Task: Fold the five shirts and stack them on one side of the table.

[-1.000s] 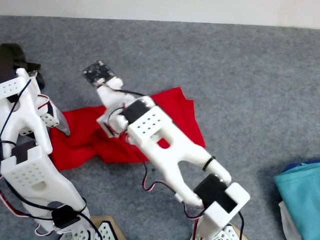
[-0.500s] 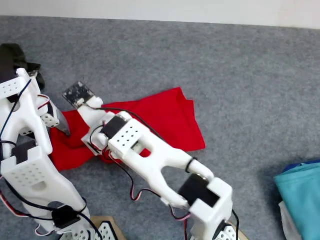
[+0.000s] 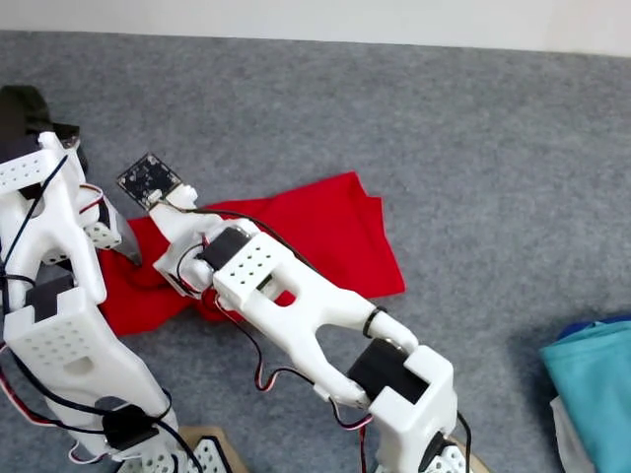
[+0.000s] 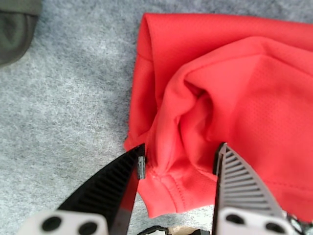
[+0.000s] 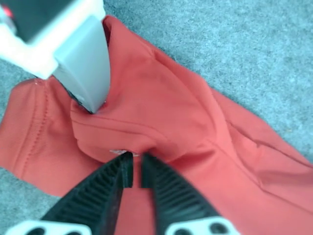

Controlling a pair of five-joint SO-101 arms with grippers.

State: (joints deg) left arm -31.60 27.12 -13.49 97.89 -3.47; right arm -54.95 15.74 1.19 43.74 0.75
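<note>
Over the last second the right arm (image 3: 296, 305) swings across the table toward the left arm (image 3: 49, 246). This carries the right gripper (image 5: 136, 164) from the middle of the red shirt (image 3: 325, 232) to its bunched end, just beside the left gripper (image 4: 182, 152). More of the shirt's other half lies uncovered as a result.

bright, even overhead light. faint soft shadow under the white plastic right arm (image 3: 296, 296) on the grey carpeted table (image 3: 473, 148). creases of the crumpled red fabric shirt (image 4: 234, 88) shade darker; raised folds catch light.
</note>
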